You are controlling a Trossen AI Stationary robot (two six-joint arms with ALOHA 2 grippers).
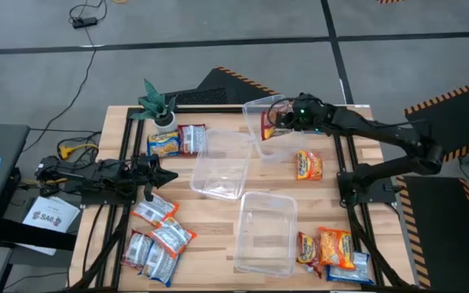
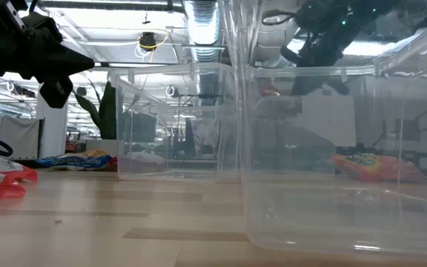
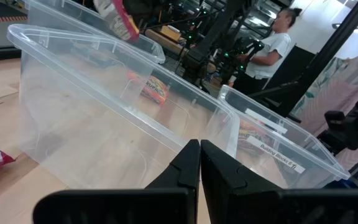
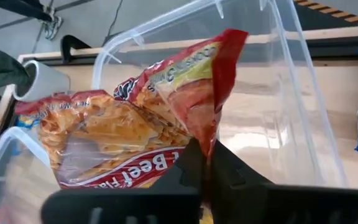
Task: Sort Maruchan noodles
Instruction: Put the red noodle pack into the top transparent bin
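Note:
My right gripper (image 1: 275,122) (image 4: 207,163) is over the far clear tub (image 1: 255,106) (image 4: 166,26), shut on a red Maruchan noodle packet (image 1: 267,126) (image 4: 129,134). My left gripper (image 1: 165,173) (image 3: 200,163) is shut and holds nothing; it waits level at the table's left side, pointing at the middle tub (image 1: 218,167). Other packets lie flat on the table: two far left (image 1: 176,141), several near left (image 1: 157,236), an orange one (image 1: 308,165) and several near right (image 1: 332,248). My right gripper pinches the packet's red crimped end (image 4: 205,127) between its two fingers. The fingers slant down, coming from the table's right. The packet is lifted clear above the far tub's opening, its printed face toward the wrist camera.
A third clear tub (image 1: 265,232) stands near the front edge. A small potted plant (image 1: 159,106) is at the far left corner. A person stands in the room beyond the table (image 3: 278,40). Bare wood shows between the tubs and the packet groups.

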